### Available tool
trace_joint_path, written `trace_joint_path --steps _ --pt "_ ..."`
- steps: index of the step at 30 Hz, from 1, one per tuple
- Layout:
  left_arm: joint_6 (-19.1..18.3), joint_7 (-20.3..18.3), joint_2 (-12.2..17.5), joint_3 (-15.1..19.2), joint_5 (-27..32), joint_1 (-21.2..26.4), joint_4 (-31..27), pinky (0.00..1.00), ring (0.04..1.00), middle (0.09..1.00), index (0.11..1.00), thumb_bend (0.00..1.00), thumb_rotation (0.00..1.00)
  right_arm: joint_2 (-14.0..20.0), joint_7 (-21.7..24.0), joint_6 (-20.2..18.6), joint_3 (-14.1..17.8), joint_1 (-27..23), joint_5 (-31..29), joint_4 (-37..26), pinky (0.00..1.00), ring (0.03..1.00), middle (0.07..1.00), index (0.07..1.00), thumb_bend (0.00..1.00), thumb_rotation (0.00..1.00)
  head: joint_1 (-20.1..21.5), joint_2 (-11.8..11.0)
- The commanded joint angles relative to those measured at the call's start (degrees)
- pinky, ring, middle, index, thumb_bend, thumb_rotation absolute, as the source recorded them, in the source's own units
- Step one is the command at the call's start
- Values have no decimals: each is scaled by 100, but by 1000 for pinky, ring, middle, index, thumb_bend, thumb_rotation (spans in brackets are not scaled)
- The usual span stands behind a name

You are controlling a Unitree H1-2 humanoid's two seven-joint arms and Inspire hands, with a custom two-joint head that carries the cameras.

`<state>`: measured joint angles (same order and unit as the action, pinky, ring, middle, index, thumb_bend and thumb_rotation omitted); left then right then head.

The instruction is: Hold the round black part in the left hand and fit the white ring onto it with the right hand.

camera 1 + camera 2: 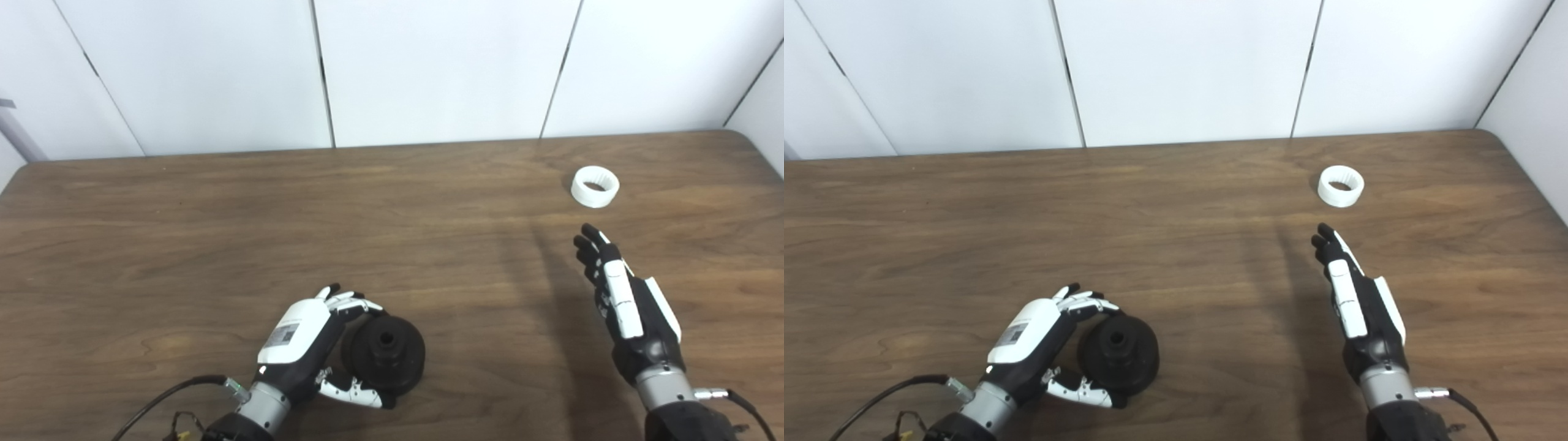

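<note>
Dark wood-grain table (184, 233) was recorded in the left eye view, with the round black part (384, 354) lying near its front edge. The left hand (306, 349) was seen cupped around that part, fingers (352, 302) curled over its far rim and the thumb (358, 395) laid against its near side; the part was resting on the surface. The white ring (595, 186) was noted well apart, toward the far right of the table, untouched. The right hand (625, 306) was found released and empty, fingers extended toward the ring but short of it. In the right eye view the same arrangement was confirmed: the black part (1118, 353) enclosed by the left hand (1038, 343), the ring (1340, 185) lying flat with its opening upward, and the right hand (1356, 306) unclenched just before it. The step in hand was judged to be the reach for the ring, the hold on the black part being largely secured. The next move was judged to call for a forward advance, a pinch across the ring's wall, and carriage to the black part's central hub.
</note>
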<state>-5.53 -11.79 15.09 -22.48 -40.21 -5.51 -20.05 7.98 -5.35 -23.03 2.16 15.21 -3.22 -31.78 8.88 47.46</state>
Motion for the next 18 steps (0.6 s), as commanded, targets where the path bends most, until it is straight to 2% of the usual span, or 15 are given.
trace_joint_path --steps 1,9,12,14,15,16,18 --pt "49 -20 -8 35 -25 41 85 1000 896 791 483 524 53 -302 -42 95 31 -123 -17 -225 1000 962 933 940 582 1000 13 -22" --pt "136 52 -47 46 -94 -51 223 1000 891 791 483 523 54 -207 -100 343 147 -224 55 -286 1000 963 927 935 574 1000 159 -179" --pt "159 55 -62 63 -92 -79 268 1000 895 793 483 523 54 -101 -98 269 280 -367 42 -355 1000 979 916 923 609 1000 223 -238" --pt "184 73 -73 56 -124 -89 344 1000 897 794 483 523 54 61 -33 131 418 -503 -35 -386 1000 983 923 928 616 993 284 -428" --pt "192 82 -78 51 -138 -90 375 1000 900 797 483 523 55 109 -10 98 463 -543 -54 -386 1000 981 929 932 616 975 284 -428" --pt "239 126 -78 39 -150 -93 431 1000 900 797 483 523 55 218 33 47 529 -625 -44 -384 1000 980 931 934 616 968 304 -522" --pt "331 219 -81 19 -164 -91 543 1000 893 795 484 523 54 360 111 16 634 -743 -29 -337 1000 973 943 943 561 910 313 -597"
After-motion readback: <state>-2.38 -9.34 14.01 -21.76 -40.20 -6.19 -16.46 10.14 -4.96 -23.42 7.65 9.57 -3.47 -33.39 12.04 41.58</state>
